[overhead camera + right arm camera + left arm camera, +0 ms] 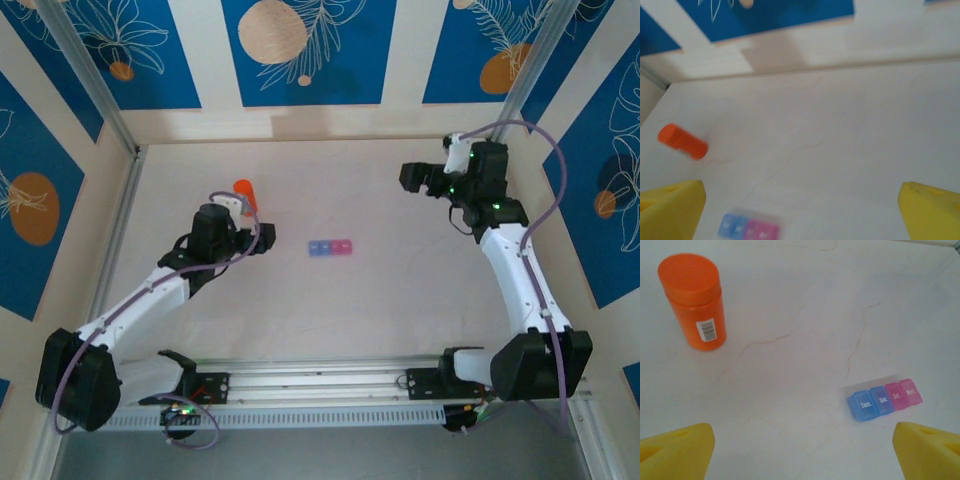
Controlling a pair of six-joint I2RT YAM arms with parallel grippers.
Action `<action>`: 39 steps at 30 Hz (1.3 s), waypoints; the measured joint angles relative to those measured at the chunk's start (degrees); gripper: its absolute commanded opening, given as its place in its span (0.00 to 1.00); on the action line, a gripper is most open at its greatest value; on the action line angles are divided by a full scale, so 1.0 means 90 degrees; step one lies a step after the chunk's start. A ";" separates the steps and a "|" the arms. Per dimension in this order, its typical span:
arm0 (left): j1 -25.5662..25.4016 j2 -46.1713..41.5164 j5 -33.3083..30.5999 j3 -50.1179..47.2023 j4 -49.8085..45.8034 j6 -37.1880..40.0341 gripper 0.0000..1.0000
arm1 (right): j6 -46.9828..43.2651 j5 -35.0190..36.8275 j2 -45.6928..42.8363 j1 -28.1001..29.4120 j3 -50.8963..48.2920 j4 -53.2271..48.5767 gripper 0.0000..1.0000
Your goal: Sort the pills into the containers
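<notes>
The pill-box strip [330, 248] lies flat near the table's middle, with joined blue and pink lidded sections, all lids down. In the left wrist view the strip [885, 399] sits ahead and to the right, day labels on its lids. An orange pill bottle [245, 191] stands upright with its cap on, just beyond my left gripper [245, 218]. The left gripper [802, 455] is open over bare table, the bottle [694, 300] at its far left. My right gripper [418, 178] hovers at the back right, open and holding nothing [802, 212]; from there the strip [749, 227] and bottle [682, 141] look blurred.
White marble-patterned tabletop [380, 310] with low walls on the left, back and right. A metal rail [320, 385] carrying the arm bases runs along the near edge. Blue patterned panels are on the back and side walls.
</notes>
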 measured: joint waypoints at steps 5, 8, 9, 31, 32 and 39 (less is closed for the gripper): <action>-0.0216 0.0466 -0.0049 0.0534 -0.0238 0.0379 0.91 | 0.0559 -0.0413 0.0396 0.0469 -0.0614 0.0070 0.96; -0.0430 0.0821 -0.0090 0.0865 -0.0393 0.0663 0.91 | 0.0729 -0.0551 0.0952 0.0801 -0.0627 0.0151 0.90; -0.0505 0.0933 -0.0119 0.0967 -0.0454 0.0767 0.91 | 0.0767 -0.0583 0.1156 0.0933 -0.0624 0.0187 0.89; -0.0918 0.1950 0.0641 0.1290 -0.0010 0.3531 0.89 | 0.0942 -0.0984 0.3050 0.1909 -0.0342 0.0491 0.77; -0.0918 0.1989 0.0673 0.1290 -0.0010 0.3589 0.89 | 0.0942 -0.0986 0.3060 0.1921 -0.0342 0.0503 0.76; -0.0918 0.2108 0.0930 0.1292 -0.0015 0.4359 0.87 | 0.0942 -0.0991 0.3113 0.1931 -0.0335 0.0522 0.72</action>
